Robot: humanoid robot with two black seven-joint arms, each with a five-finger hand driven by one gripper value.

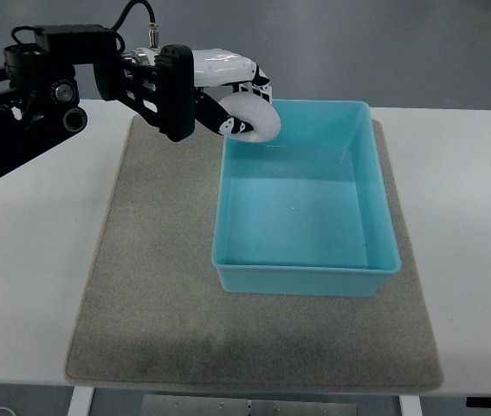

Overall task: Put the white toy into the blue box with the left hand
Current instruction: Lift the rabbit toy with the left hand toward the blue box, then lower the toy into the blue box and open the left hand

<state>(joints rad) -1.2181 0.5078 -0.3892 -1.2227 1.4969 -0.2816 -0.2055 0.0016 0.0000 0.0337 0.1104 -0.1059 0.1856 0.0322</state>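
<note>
Rig: we see one arm only, the left, entering from the upper left of the frame; the right arm does not appear in the top view.

Left hand: fingers curled round the white toy, which sits in its grasp. We see black finger links under a white shell over the knuckles. The hand is closed on the toy, not spread.

White toy: a rounded white object; we cannot make out what it depicts. It hangs at the upper left corner of the blue box, overlapping the rim there. Whether it touches the rim we cannot tell from this angle.

Blue box: open rectangular bin, light blue, right of centre in the frame, nothing visible inside. It rests on a grey mat laid on the white table.

Step in hand: we judge this the carry, near its end. The toy is lifted and has reached the box edge but is not yet clearly over the floor of the box.

Next move: we expect the hand needs to travel a little further right and toward the lower part of the frame, so the toy is well inside the walls, then spread the fingers to let it drop.

Watch: release at the corner could leave the toy on the rim or on the mat.
</note>
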